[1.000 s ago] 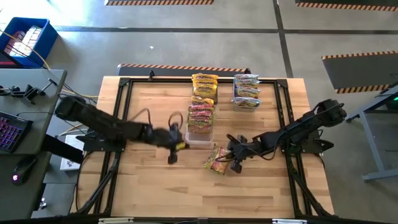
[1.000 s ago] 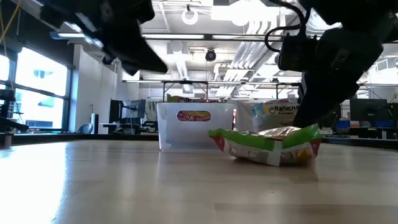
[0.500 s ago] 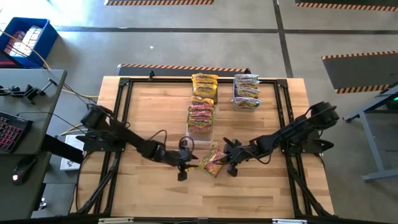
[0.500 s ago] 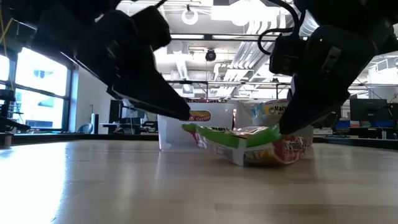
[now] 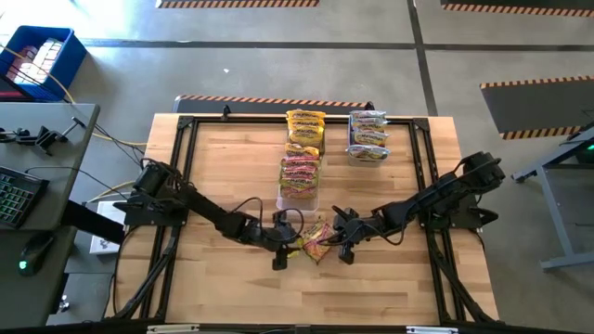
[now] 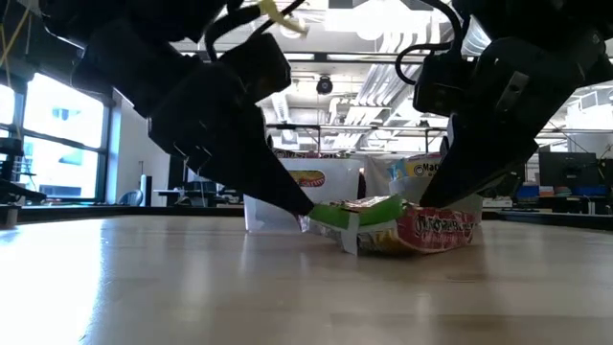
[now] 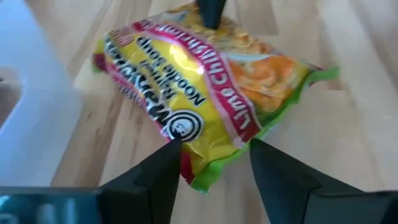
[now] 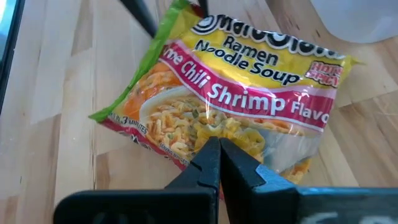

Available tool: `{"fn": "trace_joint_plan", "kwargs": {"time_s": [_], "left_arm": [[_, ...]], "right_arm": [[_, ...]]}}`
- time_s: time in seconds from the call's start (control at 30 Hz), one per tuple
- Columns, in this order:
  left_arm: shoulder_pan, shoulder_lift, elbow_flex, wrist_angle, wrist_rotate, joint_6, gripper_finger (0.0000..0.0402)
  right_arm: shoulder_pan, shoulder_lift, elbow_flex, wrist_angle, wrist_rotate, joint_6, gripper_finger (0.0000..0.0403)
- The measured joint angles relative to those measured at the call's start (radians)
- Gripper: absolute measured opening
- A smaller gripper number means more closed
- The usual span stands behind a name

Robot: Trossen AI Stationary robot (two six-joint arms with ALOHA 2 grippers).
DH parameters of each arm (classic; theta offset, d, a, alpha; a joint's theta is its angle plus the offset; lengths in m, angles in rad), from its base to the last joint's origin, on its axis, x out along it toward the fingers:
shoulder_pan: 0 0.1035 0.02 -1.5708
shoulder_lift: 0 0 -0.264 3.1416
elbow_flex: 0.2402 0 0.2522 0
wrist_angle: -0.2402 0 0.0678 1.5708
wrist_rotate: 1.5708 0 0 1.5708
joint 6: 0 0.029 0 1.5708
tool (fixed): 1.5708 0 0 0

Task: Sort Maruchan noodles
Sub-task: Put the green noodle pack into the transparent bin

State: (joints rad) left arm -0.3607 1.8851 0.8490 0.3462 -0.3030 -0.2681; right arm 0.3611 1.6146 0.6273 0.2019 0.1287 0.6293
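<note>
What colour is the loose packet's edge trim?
Green, on the packet; clearest in the right wrist view.

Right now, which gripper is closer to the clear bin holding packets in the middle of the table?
Left. The left gripper sits just below the bin; the right gripper is farther off, beyond the loose noodle packet.

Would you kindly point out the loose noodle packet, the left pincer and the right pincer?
Loose noodle packet (image 8: pixel 249 93): right wrist view, on its printed front.
Left pincer (image 7: pixel 214 171): left wrist view, midway between its open fingertips, at the packet's edge.
Right pincer (image 8: pixel 219 146): right wrist view, at its shut fingertips, against the packet.
</note>
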Motion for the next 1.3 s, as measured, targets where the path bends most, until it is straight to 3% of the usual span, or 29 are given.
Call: {"fn": "trace_joint_plan", "kwargs": {"time_s": [0.17, 0.3, 0.43, 0.6, 0.8, 0.93, 1.13, 1.3], "left_arm": [[0.009, 0.000, 0.000, -0.011, -0.017, 0.021, 0.0133], [0.009, 0.000, 0.000, -0.012, -0.017, 0.097, 0.0069], [0.010, 0.000, 0.000, -0.012, -0.031, 0.182, 0.0009], [0.008, -0.002, 0.000, -0.008, -0.128, 0.336, 0.0003], [-0.029, -0.019, -0.001, 0.078, -0.275, 0.658, 0.0001], [-0.052, -0.048, -0.001, 0.136, -0.336, 0.791, 0.0001], [-0.082, -0.088, 0.000, 0.207, -0.365, 0.908, 0.0000], [-0.106, -0.093, 0.000, 0.270, -0.381, 1.008, 0.0000]], "right_arm": [[0.000, 0.000, 0.000, 0.004, -0.002, -0.008, 0.0000], [0.002, 0.000, 0.000, 0.008, 0.022, -0.009, 0.0002], [0.017, 0.001, -0.001, 0.021, 0.065, -0.039, 0.0026], [0.032, -0.039, 0.053, -0.070, 0.006, -0.066, 0.0096], [0.028, -0.102, 0.220, -0.331, 0.002, -0.177, 0.0193], [0.008, -0.105, 0.346, -0.500, 0.002, -0.249, 0.0245], [-0.046, -0.104, 0.462, -0.660, -0.005, -0.341, 0.0278], [-0.138, -0.103, 0.464, -0.660, -0.177, -0.430, 0.0280]]}}
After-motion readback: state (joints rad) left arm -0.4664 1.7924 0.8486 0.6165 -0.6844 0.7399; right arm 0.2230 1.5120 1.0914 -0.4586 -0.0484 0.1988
